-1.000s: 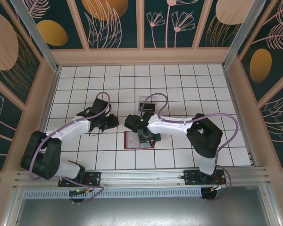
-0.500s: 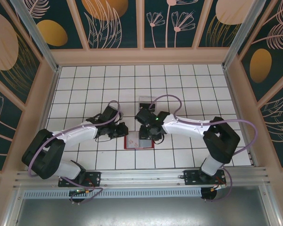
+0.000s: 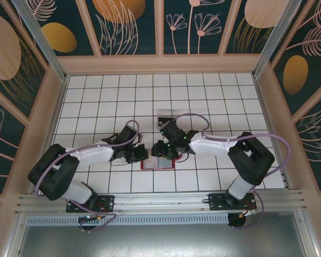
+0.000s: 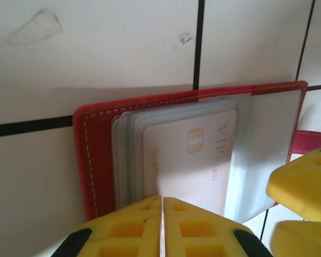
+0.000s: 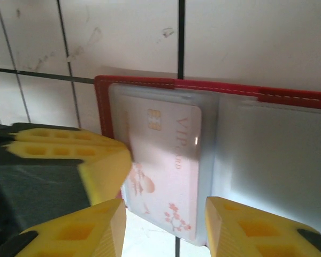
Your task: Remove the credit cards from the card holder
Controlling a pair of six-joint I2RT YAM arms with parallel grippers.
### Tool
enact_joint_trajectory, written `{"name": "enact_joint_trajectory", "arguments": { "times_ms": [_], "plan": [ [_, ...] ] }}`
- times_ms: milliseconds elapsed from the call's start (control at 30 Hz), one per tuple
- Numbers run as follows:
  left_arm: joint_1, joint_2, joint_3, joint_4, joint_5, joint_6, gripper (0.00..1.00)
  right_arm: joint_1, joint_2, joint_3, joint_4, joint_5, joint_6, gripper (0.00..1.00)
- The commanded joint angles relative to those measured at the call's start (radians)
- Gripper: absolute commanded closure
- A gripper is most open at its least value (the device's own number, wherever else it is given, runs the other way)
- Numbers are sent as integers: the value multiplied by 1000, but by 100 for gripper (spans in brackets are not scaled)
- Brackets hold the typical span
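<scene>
The red card holder [image 3: 150,165] lies open on the tiles near the table's front. Its greyish pockets [image 4: 125,155] are stacked along its red edge [image 4: 93,160]. A pale pink credit card [image 4: 187,160] with a chip and "VIP" lettering sits in the top pocket. My left gripper [image 4: 161,201] is shut, its tips down on that card's near edge; a grip on it I cannot make out. My right gripper [image 5: 163,227] is open, and its fingers straddle the card [image 5: 166,160] at its blossom-printed end without touching it. From above, both grippers [image 3: 140,155] [image 3: 161,152] meet over the holder.
A clear plastic tray [image 3: 166,114] stands just beyond the right gripper. The white tiled table [image 3: 96,96] is fenced by low wooden walls [image 3: 160,64]. The right gripper's yellow fingers [image 4: 305,182] crowd the holder's red tab [image 4: 310,140].
Both arms have closed in over the holder. The left gripper has shut and come down on the card's edge. The right gripper's jaws have narrowed around the card's end.
</scene>
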Motion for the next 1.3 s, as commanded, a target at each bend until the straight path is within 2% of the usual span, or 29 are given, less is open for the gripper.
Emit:
{"name": "enact_joint_trajectory", "arguments": {
  "times_ms": [0,600,1267],
  "plan": [
    [-7,7,-15,13,8,-14,89,-6,20,-22,77,-57,15,56],
    [-7,21,-22,-11,-12,-3,90,-7,105,-18,113,-69,3,58],
    [-7,4,-12,-41,-36,2,85,-10,50,-3,-28,34,-25,59]
  ]
}}
